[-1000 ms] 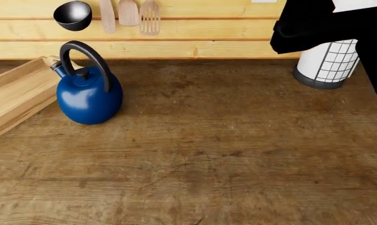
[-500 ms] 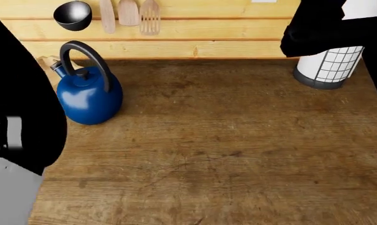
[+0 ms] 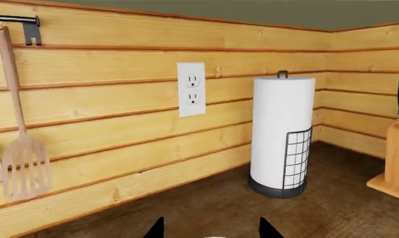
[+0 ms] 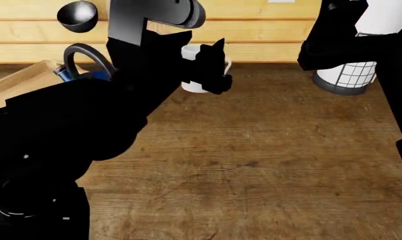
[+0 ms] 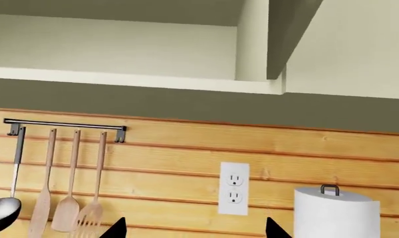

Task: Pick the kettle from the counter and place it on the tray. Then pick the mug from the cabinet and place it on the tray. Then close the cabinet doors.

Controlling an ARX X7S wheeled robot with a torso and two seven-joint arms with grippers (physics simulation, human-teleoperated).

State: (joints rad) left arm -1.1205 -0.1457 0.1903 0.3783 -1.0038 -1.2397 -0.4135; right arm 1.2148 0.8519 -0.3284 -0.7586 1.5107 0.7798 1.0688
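Note:
My left gripper (image 4: 204, 50) is shut on the small white mug (image 4: 195, 75) and holds it above the brown counter (image 4: 254, 150), near the wall. In the left wrist view only a white sliver of the mug (image 3: 216, 236) shows between the dark fingertips. The blue kettle (image 4: 97, 76) stands on the counter behind my left arm; only its black handle and a bit of blue show. The pale-wood tray (image 4: 21, 80) lies left of it, mostly hidden. My right gripper (image 5: 194, 230) is open and empty, raised and facing the wall below the cabinet.
A white paper-towel roll in a wire holder (image 4: 351, 75) stands at the back right, also in the left wrist view (image 3: 281, 134). A knife block (image 3: 395, 158) stands beyond it. A ladle (image 4: 77, 15) and wooden utensils (image 5: 67, 198) hang on the plank wall.
My left arm has swung in from the left and come down across the kettle and tray, bringing the mug over the counter. The right arm has shifted slightly.

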